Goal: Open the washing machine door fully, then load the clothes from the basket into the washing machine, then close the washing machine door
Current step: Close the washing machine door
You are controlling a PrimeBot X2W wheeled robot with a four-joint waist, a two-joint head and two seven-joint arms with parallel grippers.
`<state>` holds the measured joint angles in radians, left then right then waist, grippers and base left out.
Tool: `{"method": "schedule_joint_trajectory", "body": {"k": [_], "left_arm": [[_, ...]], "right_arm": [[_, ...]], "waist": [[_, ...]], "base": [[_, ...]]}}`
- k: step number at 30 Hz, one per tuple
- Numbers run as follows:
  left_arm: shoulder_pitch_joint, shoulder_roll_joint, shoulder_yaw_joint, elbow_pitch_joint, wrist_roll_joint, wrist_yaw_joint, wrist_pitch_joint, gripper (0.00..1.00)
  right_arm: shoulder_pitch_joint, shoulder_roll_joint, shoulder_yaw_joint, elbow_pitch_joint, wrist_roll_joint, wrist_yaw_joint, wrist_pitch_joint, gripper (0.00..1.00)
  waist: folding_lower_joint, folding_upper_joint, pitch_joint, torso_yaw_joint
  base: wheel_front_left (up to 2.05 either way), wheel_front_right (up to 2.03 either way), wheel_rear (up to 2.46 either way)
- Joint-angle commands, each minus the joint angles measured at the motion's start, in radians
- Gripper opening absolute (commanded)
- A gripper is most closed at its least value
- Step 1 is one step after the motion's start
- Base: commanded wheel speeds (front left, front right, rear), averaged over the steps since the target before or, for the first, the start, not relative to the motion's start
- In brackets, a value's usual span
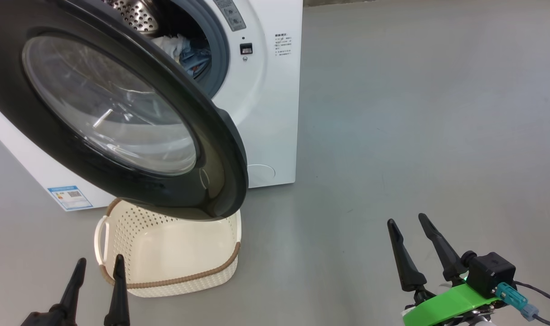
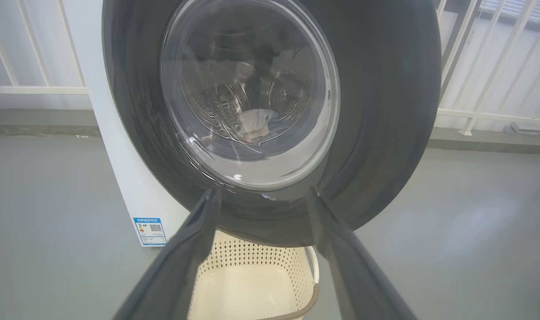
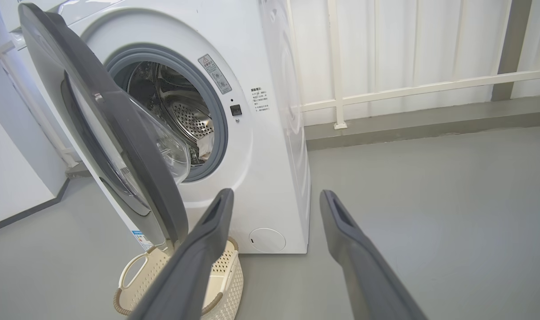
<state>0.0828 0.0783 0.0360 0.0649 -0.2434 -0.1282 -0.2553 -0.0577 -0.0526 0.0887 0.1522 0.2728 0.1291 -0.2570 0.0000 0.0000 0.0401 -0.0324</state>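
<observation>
The white washing machine (image 1: 268, 117) (image 3: 270, 146) stands ahead with its door (image 1: 121, 117) (image 2: 376, 115) (image 3: 123, 146) swung partly out, black rim and clear glass bowl facing me. Clothes (image 1: 189, 52) lie inside the steel drum, and show through the glass as clothes (image 2: 254, 124). Below the door sits the cream basket (image 1: 175, 253) (image 2: 252, 284) (image 3: 225, 275) on the floor, with nothing showing in it. My left gripper (image 1: 98, 269) (image 2: 261, 200) is open near the basket's left handle, a little short of the door. My right gripper (image 1: 408, 222) (image 3: 274, 200) is open over bare floor to the right, apart from the machine.
A grey floor (image 1: 415, 113) spreads wide to the right of the machine. A white railing and wall (image 3: 408, 89) run behind it. A blue label sticker (image 1: 70, 195) marks the machine's lower left, and a round flap (image 1: 261, 174) its lower right.
</observation>
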Motion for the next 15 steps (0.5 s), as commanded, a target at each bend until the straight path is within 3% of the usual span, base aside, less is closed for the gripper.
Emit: {"method": "schedule_joint_trajectory", "body": {"k": [1,4,5,6,7,11,15], "left_arm": [[-0.016,0.012,0.03,-0.023,-0.005,-0.002,-0.006,1.0],[-0.017,0.013,0.033,-0.029,-0.005,-0.002,-0.006,1.0],[-0.017,0.013,0.035,-0.03,-0.006,-0.002,-0.006,1.0],[-0.017,0.013,0.036,-0.031,-0.007,-0.002,-0.006,1.0],[-0.017,0.013,0.037,-0.032,-0.007,-0.002,-0.006,1.0],[-0.018,0.013,0.039,-0.034,-0.01,-0.002,-0.006,1.0],[-0.021,0.011,0.041,-0.041,-0.01,-0.002,-0.006,1.0]], "right_arm": [[-0.008,0.002,0.019,-0.022,-0.011,0.002,-0.005,1.0],[-0.006,0.002,0.011,-0.019,-0.011,0.002,-0.005,1.0],[-0.005,0.002,0.009,-0.014,-0.01,0.002,-0.005,0.63],[-0.005,0.002,0.008,-0.008,-0.009,0.002,-0.005,0.11],[-0.005,0.002,0.005,-0.003,-0.006,0.002,-0.005,0.0],[-0.012,0.002,-0.015,-0.019,0.009,0.002,-0.005,0.0],[-0.034,0.002,-0.053,-0.119,0.024,0.002,-0.005,0.0]], "waist": [[0.0,0.0,0.0,0.001],[0.0,0.0,0.0,0.004],[0.0,0.0,0.0,0.004],[0.0,0.0,0.001,0.004],[0.0,0.0,0.001,0.004],[0.0,0.0,0.002,0.004],[0.0,0.0,0.011,0.005]], "base": [[0.0,0.0,0.0],[0.0,0.0,0.0],[0.0,0.0,0.0],[0.0,0.0,0.0],[0.0,0.0,0.0],[0.0,0.0,0.0],[0.0,0.0,0.0]]}}
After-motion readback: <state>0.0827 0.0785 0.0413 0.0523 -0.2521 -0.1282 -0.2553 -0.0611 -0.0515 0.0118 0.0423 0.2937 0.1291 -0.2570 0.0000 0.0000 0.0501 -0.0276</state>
